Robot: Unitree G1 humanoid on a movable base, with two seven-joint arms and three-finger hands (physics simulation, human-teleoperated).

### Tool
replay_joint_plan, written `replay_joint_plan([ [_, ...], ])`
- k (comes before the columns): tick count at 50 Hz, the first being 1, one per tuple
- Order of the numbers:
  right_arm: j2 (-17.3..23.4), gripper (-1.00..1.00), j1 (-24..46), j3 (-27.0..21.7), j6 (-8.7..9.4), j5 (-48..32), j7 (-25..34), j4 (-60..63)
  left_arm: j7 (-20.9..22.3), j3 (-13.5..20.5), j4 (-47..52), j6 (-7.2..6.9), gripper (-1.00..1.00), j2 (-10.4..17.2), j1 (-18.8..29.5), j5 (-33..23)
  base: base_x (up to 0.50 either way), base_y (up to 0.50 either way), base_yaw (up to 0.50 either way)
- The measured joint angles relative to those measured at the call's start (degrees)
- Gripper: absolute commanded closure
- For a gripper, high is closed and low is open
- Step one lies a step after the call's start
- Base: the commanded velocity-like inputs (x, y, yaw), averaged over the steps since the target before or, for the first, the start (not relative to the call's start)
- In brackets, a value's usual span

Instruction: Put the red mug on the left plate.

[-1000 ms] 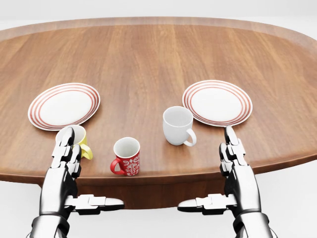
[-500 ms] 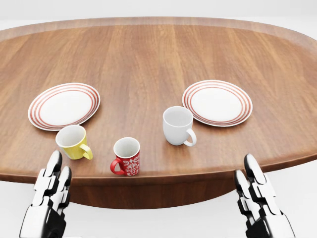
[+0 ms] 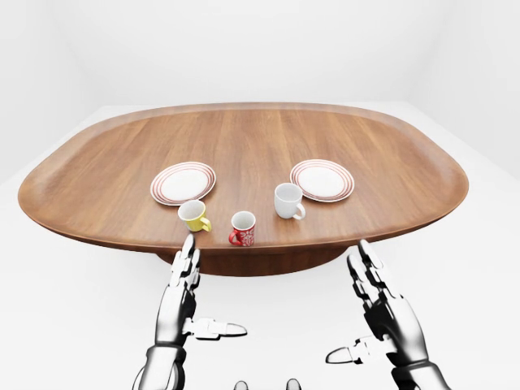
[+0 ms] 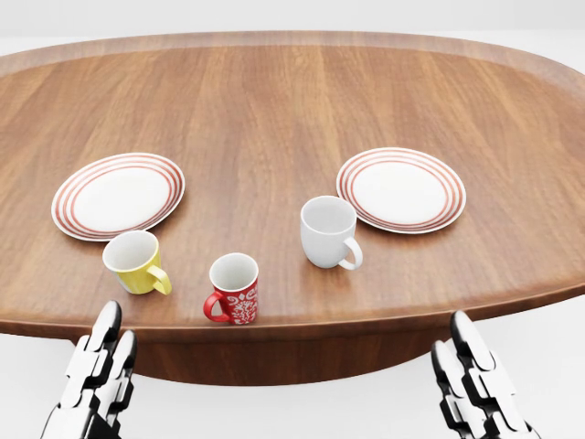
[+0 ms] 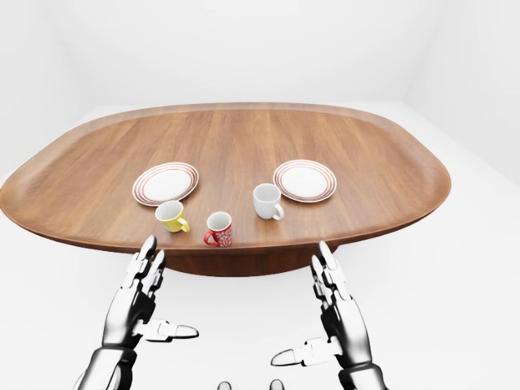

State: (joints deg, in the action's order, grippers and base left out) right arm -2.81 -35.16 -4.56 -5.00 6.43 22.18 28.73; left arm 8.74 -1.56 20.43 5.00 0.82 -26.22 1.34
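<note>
The red mug (image 4: 235,291), patterned in white, stands upright near the table's bottom edge in the head view, its handle to the left. The left plate (image 4: 119,195), white with red rings, lies up and to the left of it with nothing on it. My left hand (image 3: 207,292) is open below the table edge, lower left of the mug, fingers pointing up and thumb out to the right. My right hand (image 3: 348,305) is open too, below the edge and far to the right of the mug. Neither hand touches anything.
A yellow mug (image 4: 134,262) stands between the red mug and the left plate. A white mug (image 4: 327,232) sits right of the red one, beside a second ringed plate (image 4: 401,189). All rest on an oval wooden table (image 4: 274,101).
Both hands have sunk in the head view from over the table's edge to below it, and their thumbs have left that view. Mugs and plates have not moved.
</note>
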Motion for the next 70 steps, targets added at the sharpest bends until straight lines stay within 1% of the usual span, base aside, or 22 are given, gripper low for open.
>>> replay_joint_plan([
  [4,-0.02,-1.0,-0.27,0.04,0.0,-0.15,0.23,0.27,0.04,-0.06,0.05,0.0,-1.0,0.01,-0.1,-0.06,0.0,0.0,0.0],
  [5,-0.04,-1.0,-0.32,0.04,0.0,-0.24,0.22,0.32,0.04,-0.08,0.06,0.0,-1.0,0.01,-0.12,-0.07,0.0,0.5,0.0],
  [6,0.5,-1.0,-0.38,-0.22,0.0,-0.33,0.16,0.35,0.08,-0.28,0.06,0.0,-1.0,-0.68,-0.13,-0.12,0.0,0.5,0.0],
  [35,-0.76,-1.0,-1.28,-0.73,0.0,-1.24,0.81,1.08,-0.25,-0.42,-0.72,0.0,-1.0,0.0,0.85,-0.62,0.05,0.5,0.0],
  [70,-0.66,-1.0,-1.27,-0.36,0.0,-1.58,0.64,1.69,-0.96,-1.02,-0.38,0.0,-1.0,0.4,0.62,-1.12,0.14,0.5,0.0],
])
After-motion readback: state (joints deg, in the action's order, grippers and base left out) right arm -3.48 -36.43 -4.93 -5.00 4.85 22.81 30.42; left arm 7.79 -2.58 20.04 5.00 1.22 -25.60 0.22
